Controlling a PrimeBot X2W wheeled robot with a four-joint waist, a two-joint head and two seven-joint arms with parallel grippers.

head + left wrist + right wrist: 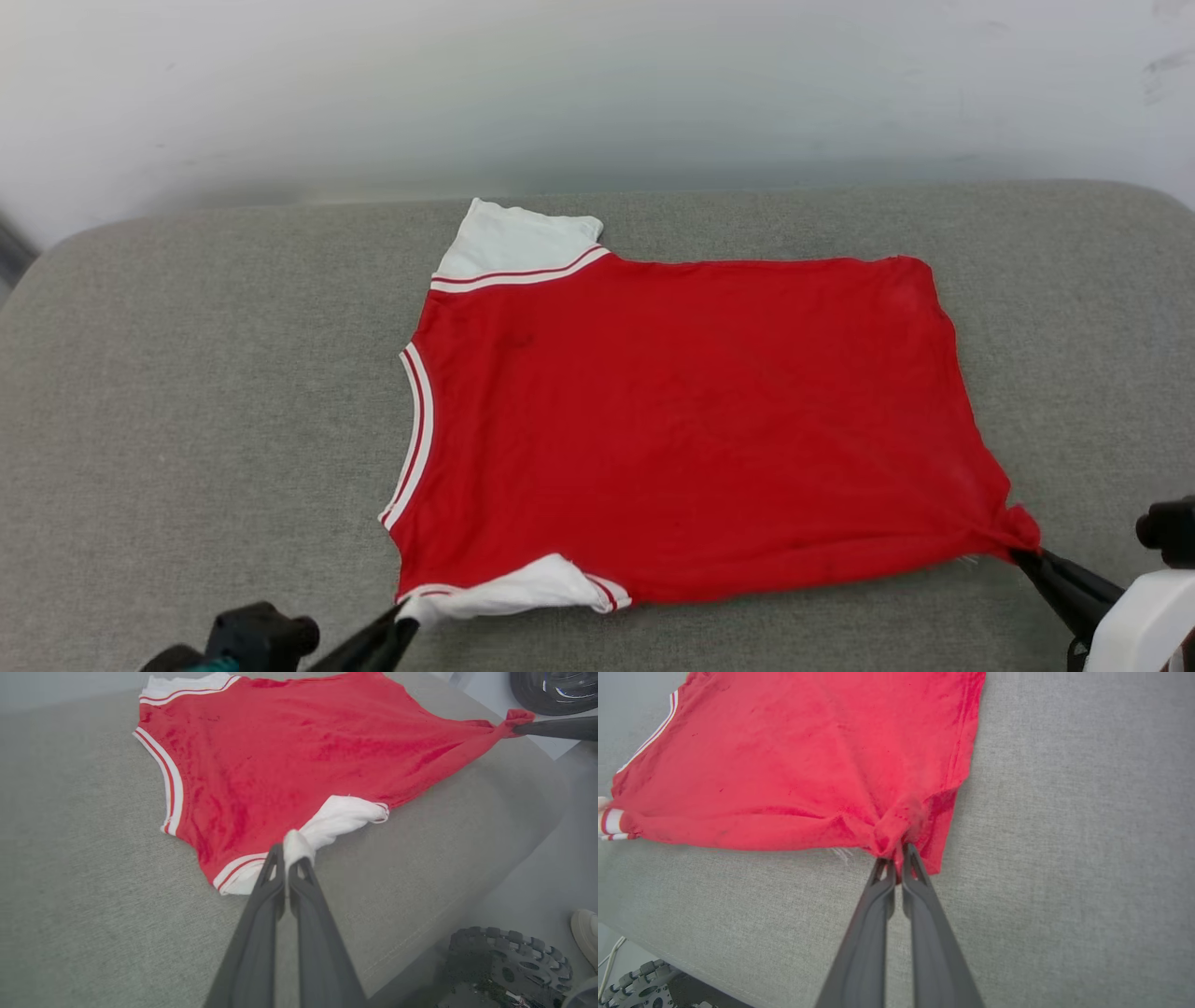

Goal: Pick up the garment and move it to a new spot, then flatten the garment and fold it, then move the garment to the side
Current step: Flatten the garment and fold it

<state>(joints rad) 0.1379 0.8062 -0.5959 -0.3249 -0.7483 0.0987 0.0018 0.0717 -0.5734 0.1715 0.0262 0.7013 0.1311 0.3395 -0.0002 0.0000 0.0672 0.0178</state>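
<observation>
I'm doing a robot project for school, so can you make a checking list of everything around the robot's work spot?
Surface: grey fabric cushion, rounded corners.
Job's things: garment spread flat, plain red side up.
Clutter: nothing seen.
Grippers: left gripper shut on the near white sleeve; right gripper shut on the near hem corner.
Cables: one thin pale line below the cushion edge, maybe a cable.
Surroundings: pale wall, roller wheel, a shoe.
</observation>
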